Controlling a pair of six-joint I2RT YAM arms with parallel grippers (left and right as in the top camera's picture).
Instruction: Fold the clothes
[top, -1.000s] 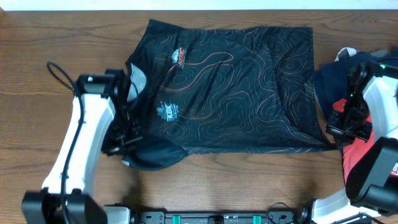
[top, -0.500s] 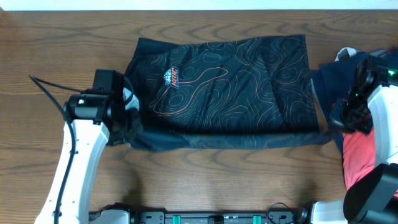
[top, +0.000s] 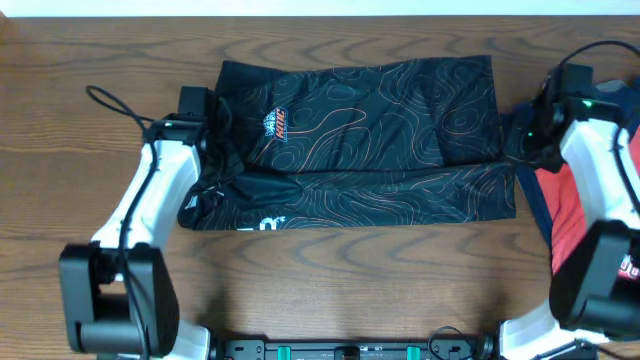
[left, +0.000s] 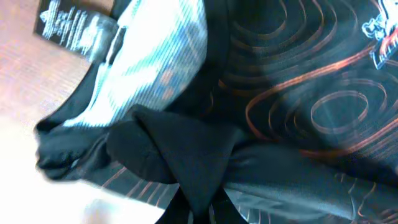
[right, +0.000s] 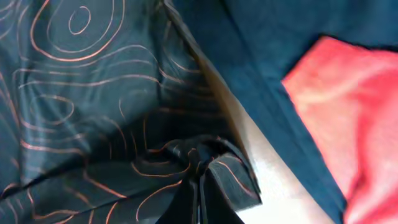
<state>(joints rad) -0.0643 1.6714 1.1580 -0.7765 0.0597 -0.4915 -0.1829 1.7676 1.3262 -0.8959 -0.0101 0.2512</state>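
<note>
Since half a second ago, both arms have carried the near edge of the jersey (top: 380, 130) toward the far side of the table (top: 330, 290). A doubled band now lies along the near side, where the cloth was stretched and lifted before.

From overhead, you have the left gripper (top: 215, 140) at the jersey's collar end and the right gripper (top: 525, 135) at the opposite end. The jersey lies spread between the two sets of jaws. The orange-white crest (top: 278, 123) sits just beside the left jaws. A pile of navy and red cloth (top: 560, 200) lies just outside the right jaws.

In the left wrist view, your jaws are closed on a gathered knot of black jersey fabric (left: 180, 149). Pale collar lining (left: 149, 68) shows beyond the pinch.

In the right wrist view, your jaws are clamped on a bunched corner of the jersey (right: 205, 158). Red cloth (right: 348, 124) lies to the right of the jaws, across a strip of bare table.
</note>
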